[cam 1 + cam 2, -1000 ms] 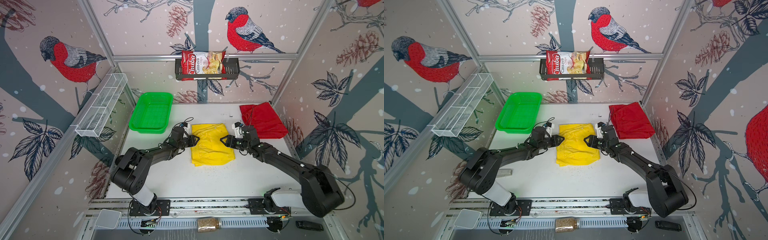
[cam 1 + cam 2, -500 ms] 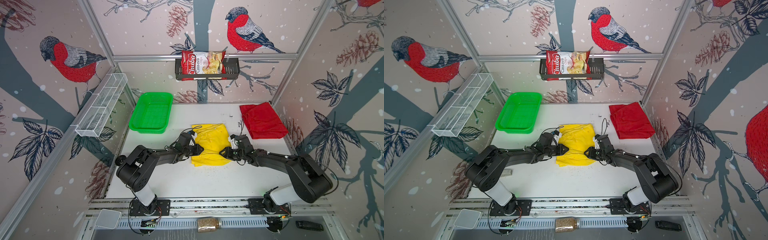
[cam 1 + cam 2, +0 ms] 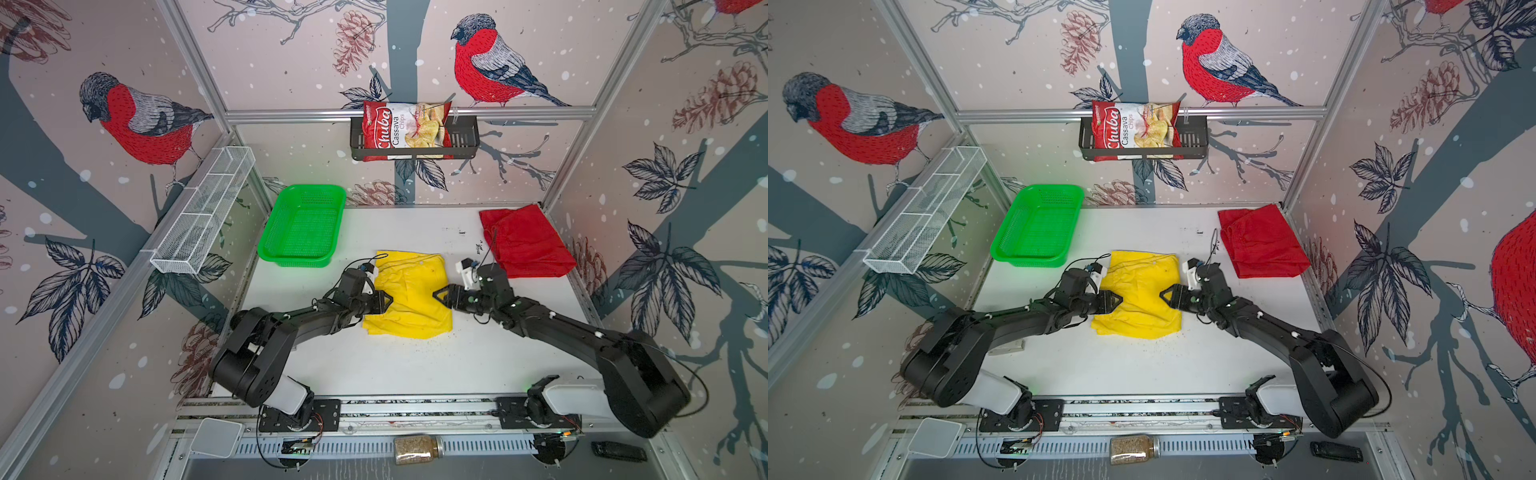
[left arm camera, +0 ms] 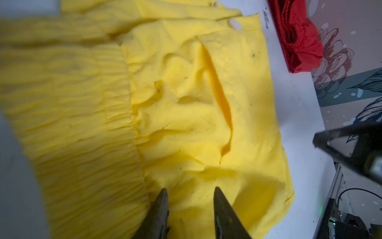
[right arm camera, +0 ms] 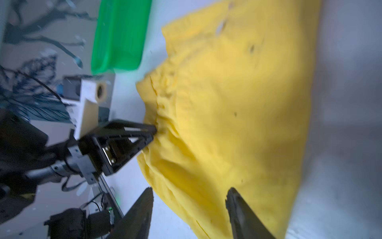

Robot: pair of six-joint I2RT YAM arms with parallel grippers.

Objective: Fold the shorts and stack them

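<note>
We see the yellow shorts (image 3: 411,286) lying rumpled near the middle of the white table (image 3: 415,365), in both top views (image 3: 1142,299). Their gathered elastic waist (image 4: 82,124) fills much of the left wrist view.

Our 2 arms reach in low from opposite sides and face each other across the cloth. Our left gripper (image 3: 388,298) sits at the left edge of the yellow shorts. In its wrist view (image 4: 190,191) the 2 fingers stand apart with yellow cloth showing between them, so the jaws are parted and nothing is pinched. From the right wrist view, its tip (image 5: 154,130) touches the cloth's edge.

Our right gripper (image 3: 436,294) sits at the right edge of the same pair. Its jaws are spread wide in its own view (image 5: 190,189), which is blurred. One finger is over bare table and the other over yellow cloth, with no grip on anything.

The red shorts (image 3: 525,243) lie folded at the far right corner of the table, well apart from the yellow pair. The green basket (image 3: 305,262) rests at the far left, beyond our left gripper.
</note>
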